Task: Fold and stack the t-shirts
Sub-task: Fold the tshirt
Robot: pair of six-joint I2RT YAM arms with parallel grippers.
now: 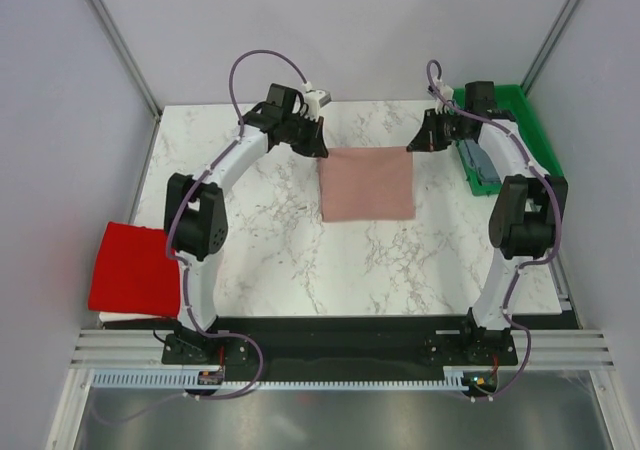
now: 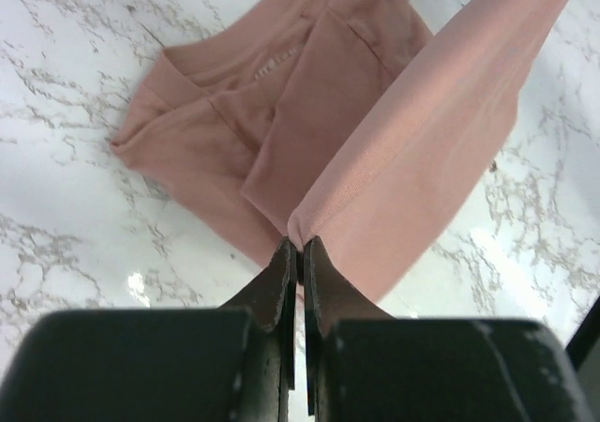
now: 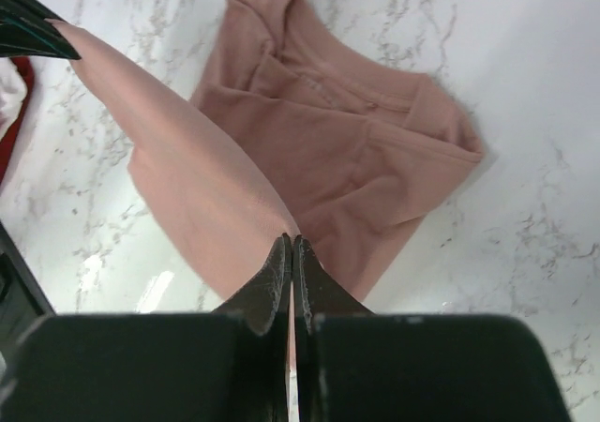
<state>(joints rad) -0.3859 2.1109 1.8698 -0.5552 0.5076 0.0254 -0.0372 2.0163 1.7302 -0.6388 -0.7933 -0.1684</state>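
The red t-shirt [image 1: 130, 265] is lying folded at the near left edge of the surface [image 1: 270, 250], well apart from the work.

The left end effector [image 2: 300, 246] is pressing its fingers together on a thin fold of the pink t-shirt [image 1: 367, 185], at the far left corner. That shirt is sitting mid-surface as a rough rectangle. Its held edge is rising off the layers below, where the sleeves are tucked in. The right end effector [image 3: 292, 242] is pinching the same edge at the far right corner, fingers likewise shut on cloth.

Both grips are taking very little fabric, so the hem is likely to slip free if the arms are pulling apart or moving unevenly. One corner leading the other would be skewing the fold, and dragging could be pulling the tucked sleeves loose.

Open surface is lying toward the arms' bases, giving plenty of room to bring the edge forward. To the right, the green tray [image 1: 535, 120] holding the grey-blue t-shirt [image 1: 482, 165] is sitting just beside the right arm, so a swing outward is risking a bump there.
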